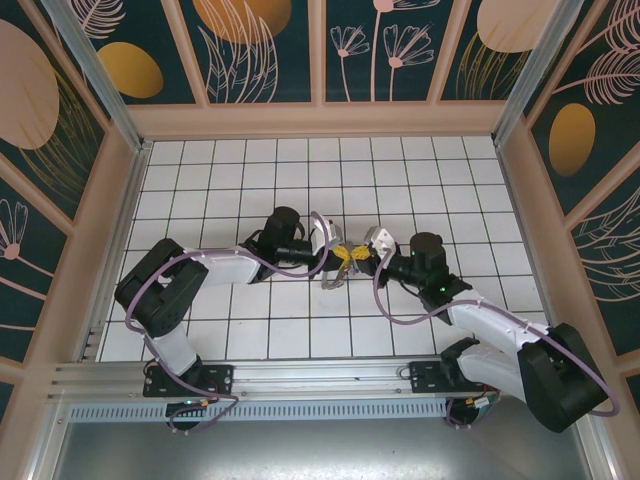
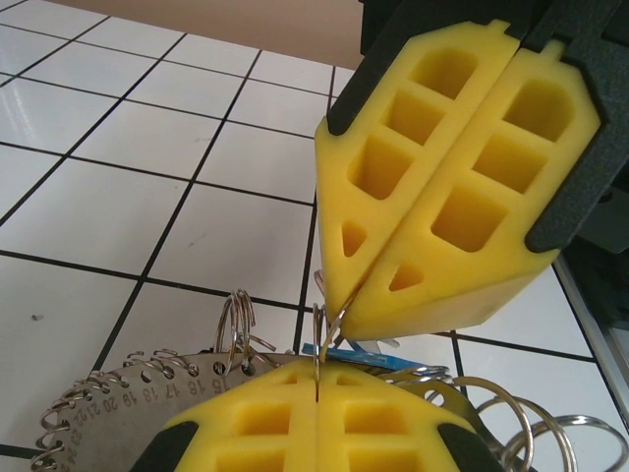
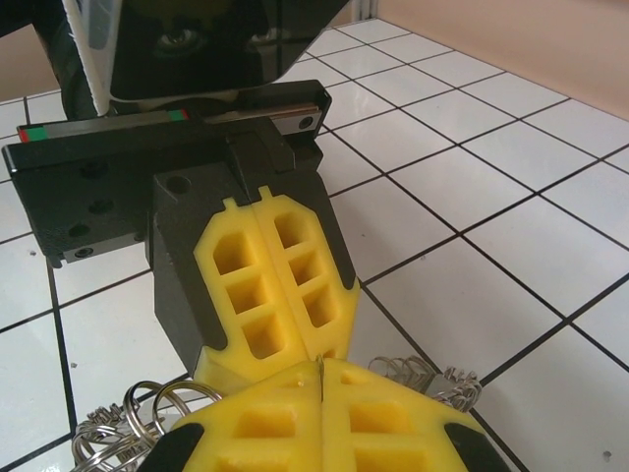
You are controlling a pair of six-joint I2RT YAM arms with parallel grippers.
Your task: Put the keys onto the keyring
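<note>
Both grippers meet tip to tip at the table's middle. My left gripper (image 1: 341, 254) (image 2: 317, 380) is shut on a thin wire loop (image 2: 318, 334) standing up from the keyring (image 2: 108, 393), a silvery numbered hoop fringed with small loops. My right gripper (image 1: 360, 258) (image 3: 322, 367) is shut too, pinching a thin wire loop (image 2: 346, 313) that crosses the first one. In the left wrist view a bluish key tag (image 2: 366, 357) lies on the keyring just behind the tips. The keys' metal parts are partly hidden by the yellow pads (image 3: 275, 285).
White tiled floor (image 1: 300, 180) is bounded by tan walls on three sides. The keyring (image 1: 332, 281) lies just in front of the meeting grippers. More wire loops (image 3: 425, 378) and split rings (image 3: 128, 423) spread to both sides under the pads.
</note>
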